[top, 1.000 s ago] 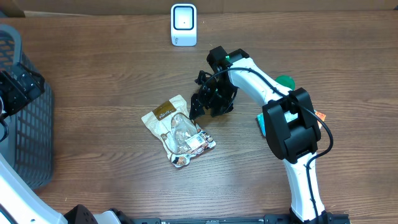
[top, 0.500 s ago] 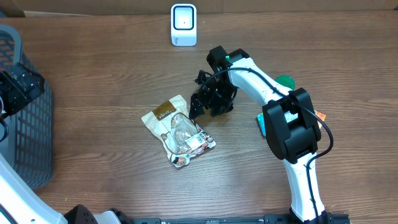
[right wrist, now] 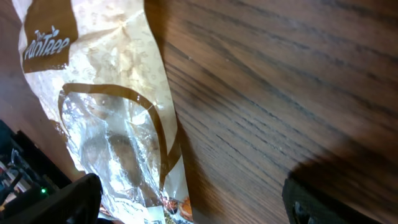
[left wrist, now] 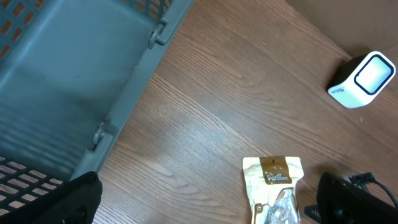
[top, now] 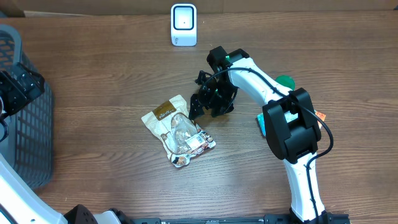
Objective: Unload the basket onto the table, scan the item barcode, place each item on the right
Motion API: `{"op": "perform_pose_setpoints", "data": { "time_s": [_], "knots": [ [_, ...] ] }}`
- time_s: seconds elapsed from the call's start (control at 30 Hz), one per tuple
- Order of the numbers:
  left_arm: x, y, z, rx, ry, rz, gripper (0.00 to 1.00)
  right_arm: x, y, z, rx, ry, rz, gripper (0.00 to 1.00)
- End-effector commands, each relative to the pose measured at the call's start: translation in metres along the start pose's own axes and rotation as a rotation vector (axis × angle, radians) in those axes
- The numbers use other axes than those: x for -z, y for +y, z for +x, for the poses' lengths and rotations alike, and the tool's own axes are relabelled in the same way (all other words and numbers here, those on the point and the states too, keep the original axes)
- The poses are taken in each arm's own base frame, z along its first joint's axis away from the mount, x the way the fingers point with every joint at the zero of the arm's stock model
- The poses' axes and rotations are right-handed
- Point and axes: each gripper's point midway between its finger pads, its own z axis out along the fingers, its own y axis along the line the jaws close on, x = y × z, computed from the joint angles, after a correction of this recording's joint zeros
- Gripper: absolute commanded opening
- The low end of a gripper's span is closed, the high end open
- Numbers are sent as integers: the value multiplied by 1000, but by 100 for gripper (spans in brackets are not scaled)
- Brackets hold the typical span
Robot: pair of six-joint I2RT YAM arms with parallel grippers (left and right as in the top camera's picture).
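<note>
The pinch looked best taken at the near edge of the pouch (top: 177, 132), with the right gripper (top: 206, 103) lowered so one finger slid under the film, leaving the printed label (barcode in view) free to face the scanner (top: 183, 25). The pouch lay flat mid-table, and the right arm reached across with its wrist bent down just beside the pouch's upper right edge, fingers spread and empty. The left gripper (top: 18, 87) hung over the basket (top: 31, 143), fingers spread wide.
</note>
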Motion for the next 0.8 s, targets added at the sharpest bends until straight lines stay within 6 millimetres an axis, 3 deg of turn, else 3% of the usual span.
{"op": "perform_pose_setpoints", "data": {
  "time_s": [0.0,0.13,0.4,0.47,0.57,0.7,0.73,0.77],
  "knots": [
    [2,1,-3,10,-13,-3,100,7,0,0,12,-15,22,93],
    [2,1,-3,10,-13,-3,100,7,4,2,3,-7,-2,100],
    [2,0,-4,12,-17,0,100,19,8,-2,-30,-32,-23,100],
    [2,-2,-8,29,-34,13,100,36,12,-6,-21,-72,-33,100],
    [2,-9,-6,94,-22,56,100,78,22,-8,2,-166,-38,100],
    [4,-26,-5,88,-8,155,100,144,36,8,30,-296,-29,100],
    [4,-31,-4,63,-5,180,80,160,38,14,31,-326,-23,100],
    [4,-40,-2,24,9,231,47,186,42,26,31,-379,-11,100]
  ]
}}
